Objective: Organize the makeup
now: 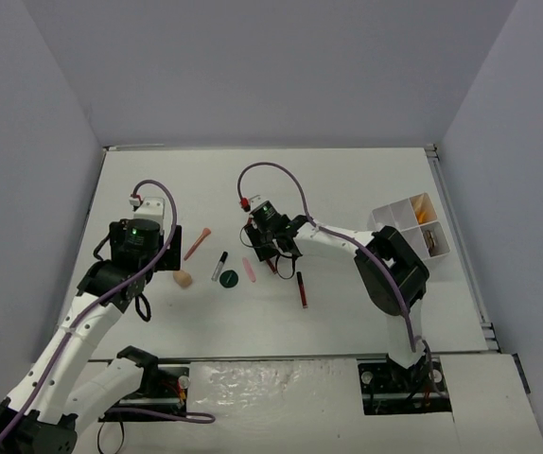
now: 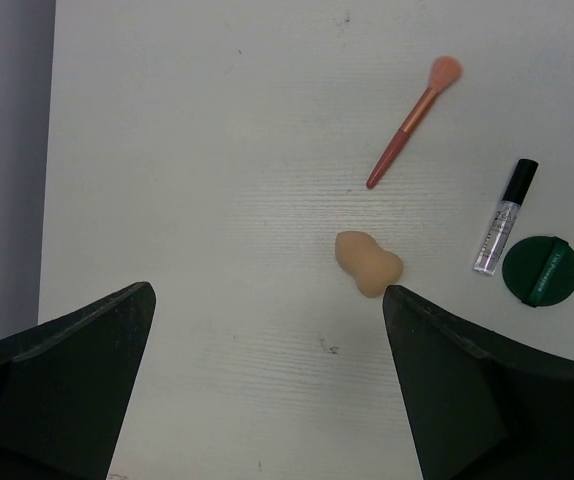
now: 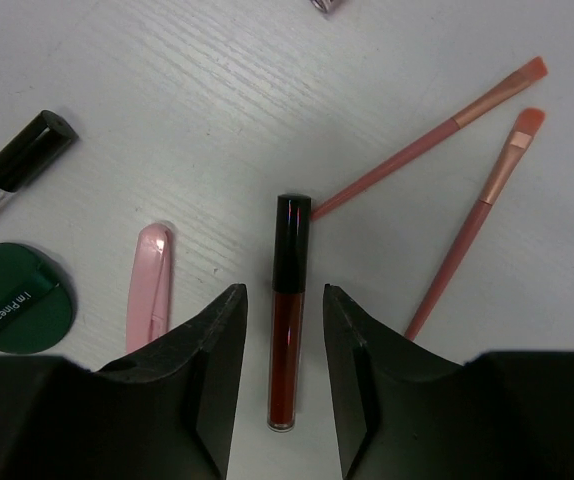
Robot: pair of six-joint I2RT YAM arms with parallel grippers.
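Observation:
My right gripper [image 3: 283, 290] is open and low over the table, with its jaws either side of a dark-red lip gloss tube [image 3: 287, 330] and a gap on both sides. A pink stick [image 3: 149, 285], a dark-green disc [image 3: 12, 298], a clear tube with a black cap [image 3: 17, 165] and two pink brushes [image 3: 427, 135] lie around it. My left gripper [image 2: 267, 290] is open and empty, and the beige sponge [image 2: 367, 262] lies just ahead of its right fingertip. In the top view the left gripper [image 1: 158, 257] is left of the sponge [image 1: 183, 279], and the right gripper [image 1: 270, 253] is right of the disc [image 1: 231, 278].
The white compartment tray [image 1: 396, 212] stands at the right edge with some items in it. A pink brush [image 1: 197, 243] and the clear tube [image 1: 218, 266] lie between the arms. A dark-red stick [image 1: 302, 289] lies near the right arm.

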